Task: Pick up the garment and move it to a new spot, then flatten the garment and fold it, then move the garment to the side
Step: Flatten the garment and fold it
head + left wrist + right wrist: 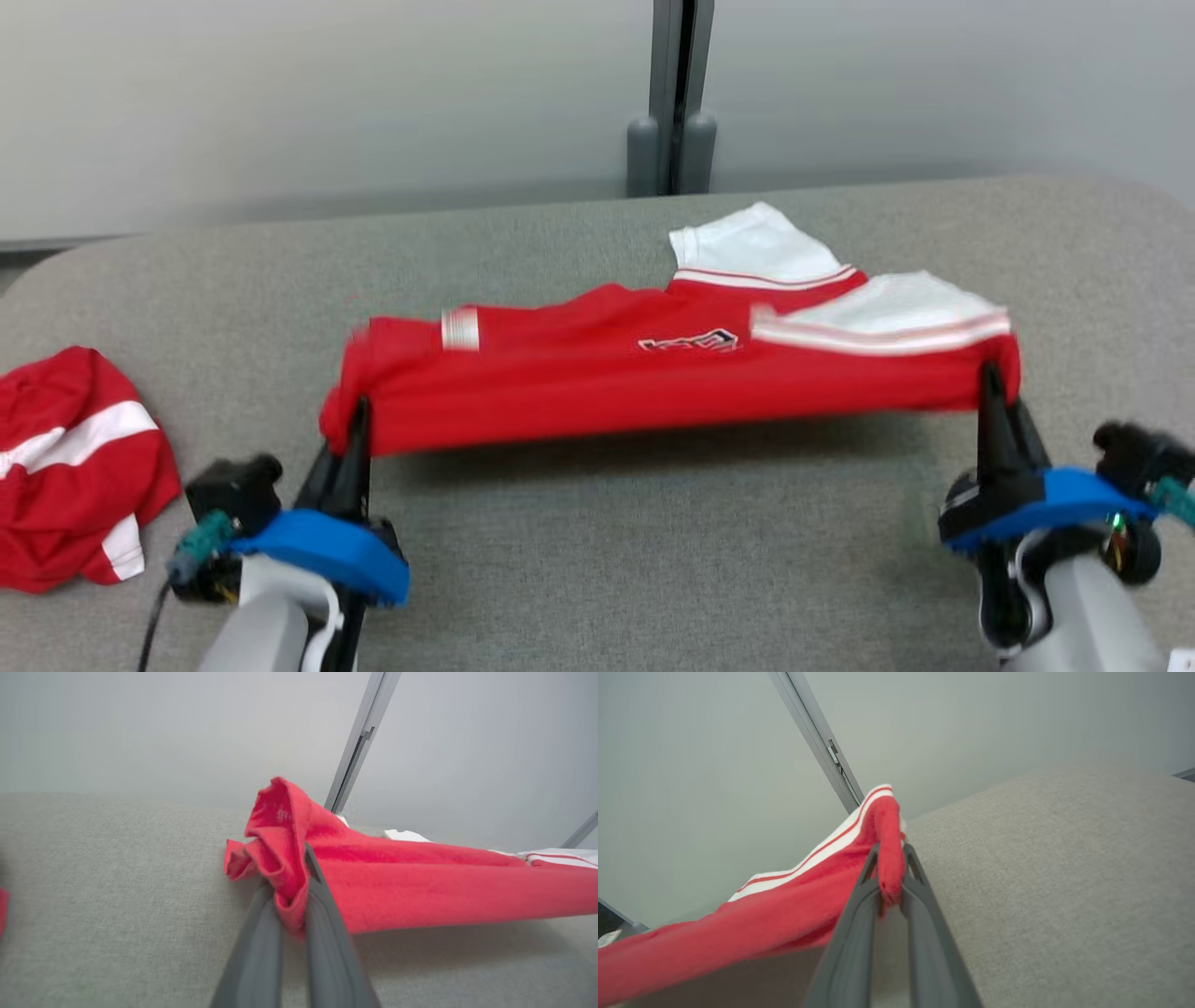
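**Red garment stretched between two hands**

The garment spans the grey bench, its near edge lifted. Its left end is clenched in the left hand and its right end in the right hand. It is red with white, red-striped sleeves (part of some dark lettering shows on the chest). The hands stand well apart, fingers pointing away from the robot. A red-and-white cloth lies crumpled at the bench's left.

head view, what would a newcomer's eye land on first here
The red garment with white sleeves catches the eye first, stretched taut across the centre with its near edge lifted off the grey table. The left claw pinches its left end and the right claw its right end. A crumpled red-and-white garment lies at the table's far left.
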